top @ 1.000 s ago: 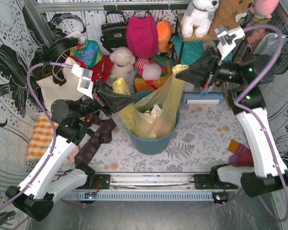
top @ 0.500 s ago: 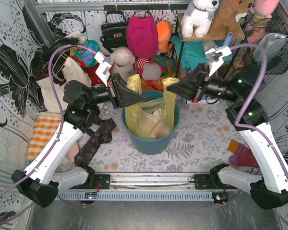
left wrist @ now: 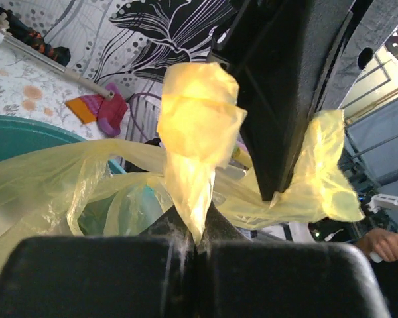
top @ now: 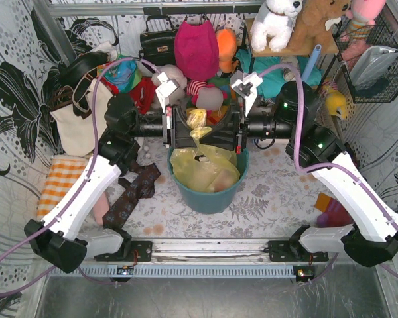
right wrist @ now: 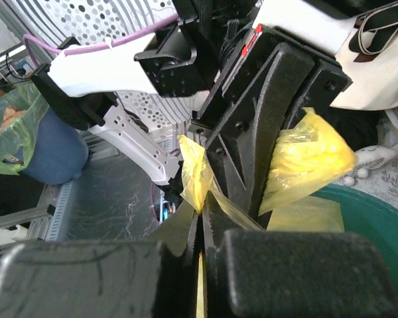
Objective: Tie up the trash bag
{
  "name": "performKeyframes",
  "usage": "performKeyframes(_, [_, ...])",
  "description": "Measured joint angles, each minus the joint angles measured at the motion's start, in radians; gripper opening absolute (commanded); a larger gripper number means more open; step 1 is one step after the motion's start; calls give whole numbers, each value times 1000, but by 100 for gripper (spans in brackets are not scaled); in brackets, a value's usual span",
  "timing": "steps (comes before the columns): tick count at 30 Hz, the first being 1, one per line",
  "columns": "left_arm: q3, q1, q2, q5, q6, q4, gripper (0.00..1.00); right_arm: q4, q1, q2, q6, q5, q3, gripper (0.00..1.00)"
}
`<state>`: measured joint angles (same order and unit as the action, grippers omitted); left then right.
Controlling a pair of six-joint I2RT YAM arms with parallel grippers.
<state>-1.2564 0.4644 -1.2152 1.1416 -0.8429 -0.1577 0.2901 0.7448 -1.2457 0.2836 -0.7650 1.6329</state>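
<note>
Arms have converged: left gripper (top: pixel 189 131) and right gripper (top: pixel 219 134) now face tip to tip above the bin (top: pixel 209 199), jaws each pinched tight on one ear of the bag (top: pixel 202 169) seated inside.

Above the teal bin (top: pixel 209 199), the left tool (top: pixel 189 132) and right tool (top: pixel 217 136) meet nose to nose, their black fingers (top: pixel 176 132) masking most of the gathered neck of the trash bag (top: pixel 202 169). The bin's wall hides the bag's lower half. In both wrist views those fingers blur and run off the bottom edge.
</note>
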Motion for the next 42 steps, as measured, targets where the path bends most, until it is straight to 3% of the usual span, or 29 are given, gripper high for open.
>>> performKeyframes(1, [-21,0,-3,2,21,42,3,8,6,-6,-10,0,9,0])
performKeyframes(6, [-155,0,-10,-10,178,282,43,43,13,-12,-39,3,19,0])
performKeyframes(9, [-240,0,-14,-66,296,443,56,53,15,-11,-43,3,19,0])
performKeyframes(20, [-623,0,-63,-351,599,903,80,97,18,-2,-69,30,21,0])
performKeyframes(26, [-747,0,-2,-436,639,933,77,107,18,-2,-69,29,22,0])
performKeyframes(32, [-686,13,72,-338,516,763,70,107,18,-2,-73,30,23,0])
performKeyframes(36, [-647,108,72,-338,484,726,68,157,18,-2,-101,85,58,0])
performKeyframes(42, [-618,328,18,-465,500,743,67,272,18,-16,-151,260,219,0])
